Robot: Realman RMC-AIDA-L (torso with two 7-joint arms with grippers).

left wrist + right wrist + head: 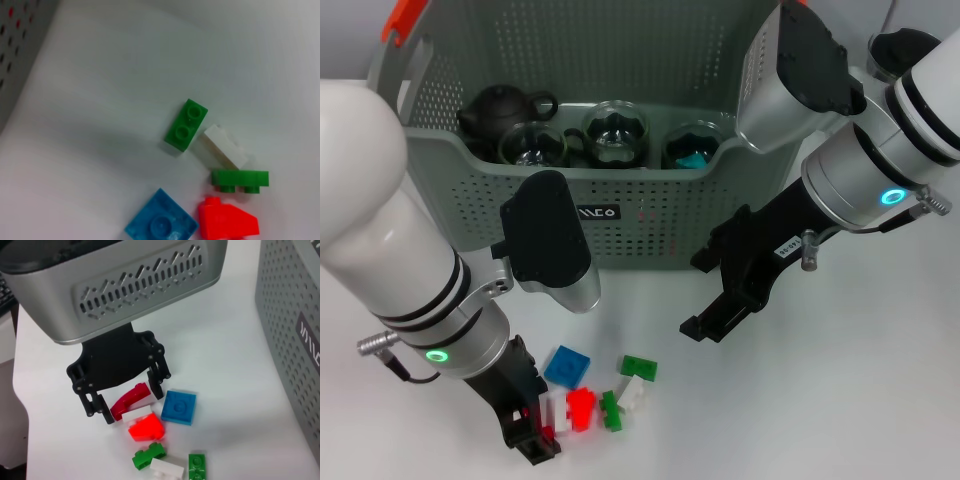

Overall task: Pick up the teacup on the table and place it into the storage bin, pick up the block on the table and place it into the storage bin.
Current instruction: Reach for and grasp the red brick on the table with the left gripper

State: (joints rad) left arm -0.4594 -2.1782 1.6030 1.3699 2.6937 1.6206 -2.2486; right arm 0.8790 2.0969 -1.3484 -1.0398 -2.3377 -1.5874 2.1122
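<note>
Several small blocks lie on the white table in front of the storage bin [650,215]: a blue block [567,366], two green blocks [639,367], white ones [630,392], a bright red block [580,408] and a dark red block [131,398]. My left gripper [538,430] is low on the table at the near left of the pile. In the right wrist view my left gripper [127,400] is open, with its fingers on either side of the dark red block. My right gripper [705,295] hangs open and empty before the bin's right front. Glass teacups [532,146] stand inside the bin.
The bin also holds a dark teapot [500,108] and a cup holding a teal piece [692,152]. An orange-red handle piece [402,20] sticks up at the bin's left corner. Bare table [840,400] lies right of the blocks.
</note>
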